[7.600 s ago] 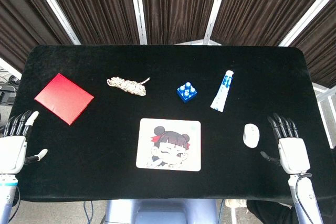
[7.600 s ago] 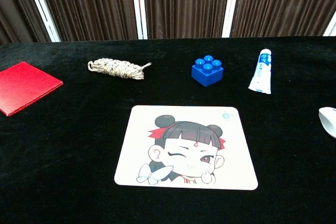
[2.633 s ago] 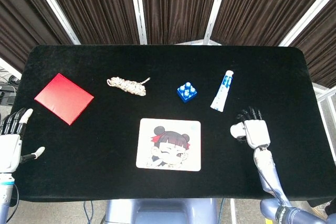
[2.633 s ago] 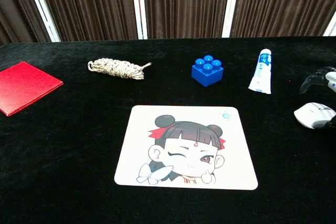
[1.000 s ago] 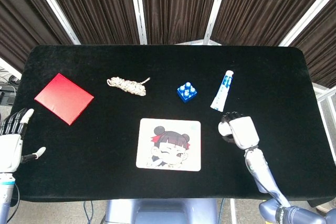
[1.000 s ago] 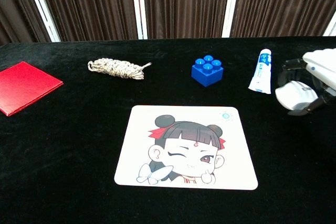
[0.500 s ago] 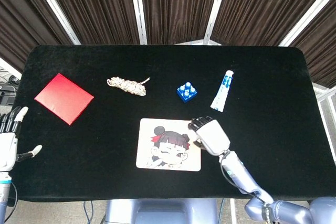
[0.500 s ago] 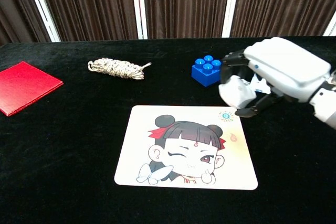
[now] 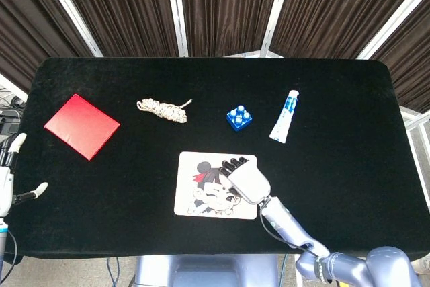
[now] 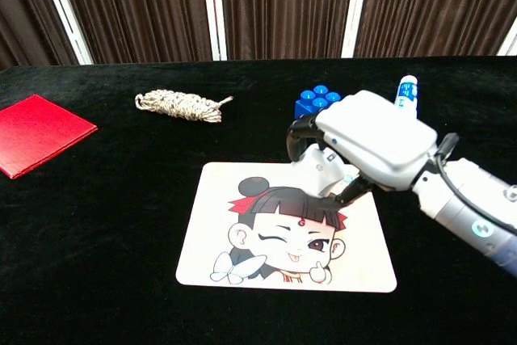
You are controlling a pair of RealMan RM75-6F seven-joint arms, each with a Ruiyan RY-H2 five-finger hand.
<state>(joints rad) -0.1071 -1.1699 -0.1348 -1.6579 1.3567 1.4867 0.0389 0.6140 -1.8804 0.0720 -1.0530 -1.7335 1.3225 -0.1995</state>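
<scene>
On the black table lies our mat. Our right hand grips the mouse just above the mat's upper edge; our left hand hangs spread at the table's edge, holding nothing. We judge carrying is under way; next, a level lowering onto the mat.

Right hand hides most of toothpaste tube; mouse partly covered.
</scene>
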